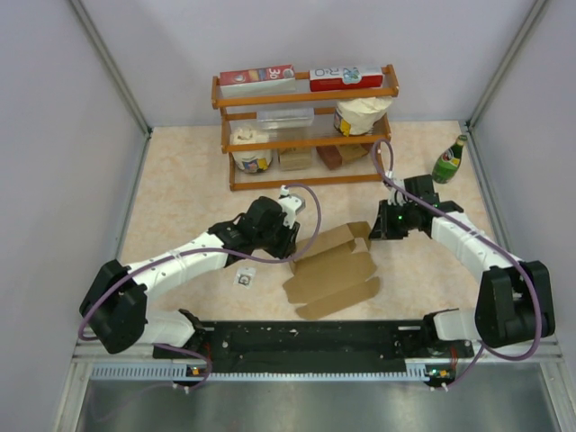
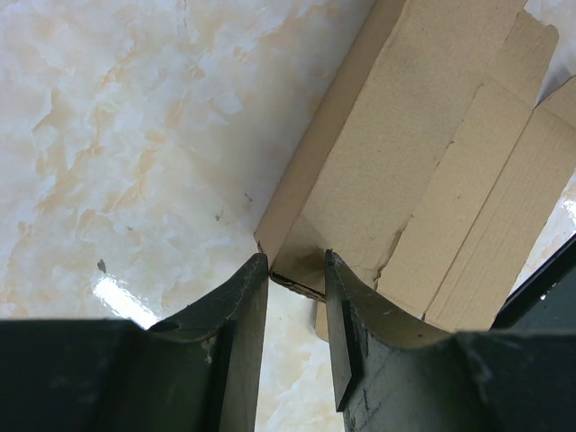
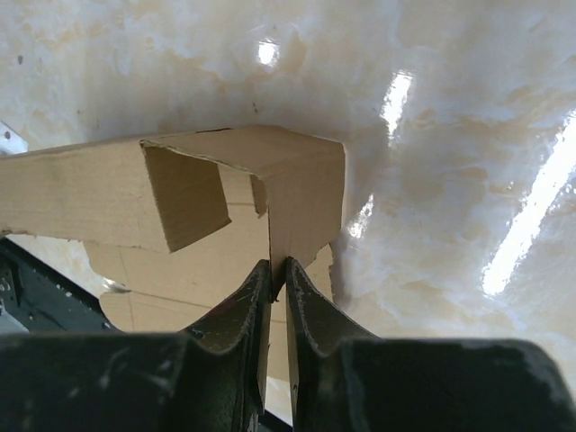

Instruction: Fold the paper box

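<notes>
As the left hand (image 2: 295, 268) clasps the creased paper box (image 2: 405, 162), the right hand (image 3: 277, 268) pinches its flap (image 3: 304, 202).

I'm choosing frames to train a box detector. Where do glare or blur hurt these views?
Right wrist view: bright glare streaks on the glossy table beside the cardboard box; the right pincer is dark and soft. Left wrist view: one small glare patch beside the left pincer, box sharp. Top view: even light, faint shadows, no glare on the box.
</notes>
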Controlling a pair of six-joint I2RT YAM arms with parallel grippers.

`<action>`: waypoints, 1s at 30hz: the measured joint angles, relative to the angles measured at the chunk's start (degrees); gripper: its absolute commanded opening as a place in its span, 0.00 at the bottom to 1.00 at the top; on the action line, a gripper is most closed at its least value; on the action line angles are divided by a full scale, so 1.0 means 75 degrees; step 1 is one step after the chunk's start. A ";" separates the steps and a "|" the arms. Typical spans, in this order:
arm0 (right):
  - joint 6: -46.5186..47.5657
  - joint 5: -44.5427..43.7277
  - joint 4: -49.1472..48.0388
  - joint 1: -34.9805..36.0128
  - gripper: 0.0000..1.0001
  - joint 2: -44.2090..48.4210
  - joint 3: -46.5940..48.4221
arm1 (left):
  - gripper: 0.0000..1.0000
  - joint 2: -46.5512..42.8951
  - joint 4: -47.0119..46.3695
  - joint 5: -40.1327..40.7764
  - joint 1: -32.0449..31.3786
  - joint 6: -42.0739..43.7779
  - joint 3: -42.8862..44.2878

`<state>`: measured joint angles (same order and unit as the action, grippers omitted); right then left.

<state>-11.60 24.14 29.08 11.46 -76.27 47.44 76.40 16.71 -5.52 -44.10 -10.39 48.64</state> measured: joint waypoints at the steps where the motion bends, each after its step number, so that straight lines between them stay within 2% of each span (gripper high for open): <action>1: 0.0000 0.0029 0.0032 0.0023 0.10 0.0006 0.0026 | 0.37 0.0000 0.0000 0.0000 0.0000 0.0003 0.0000; 20: -0.0070 0.0592 0.0458 0.0312 0.10 0.0321 0.0312 | 0.37 0.0000 -0.0055 0.0003 0.0000 -0.0003 0.0000; 26: -0.0085 0.0766 0.0484 0.0356 0.21 0.0513 -0.0017 | 0.37 0.0026 -0.0085 -0.0009 0.0000 -0.0026 0.0000; 30: -0.0082 0.0921 0.0525 0.0358 0.33 0.0519 -0.0166 | 0.37 0.0064 -0.0146 -0.0055 0.0000 -0.0035 0.0000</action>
<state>-12.21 31.05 33.01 14.15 -72.38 46.19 76.88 15.62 -5.93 -44.10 -10.66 48.64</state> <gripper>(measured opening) 0.263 0.369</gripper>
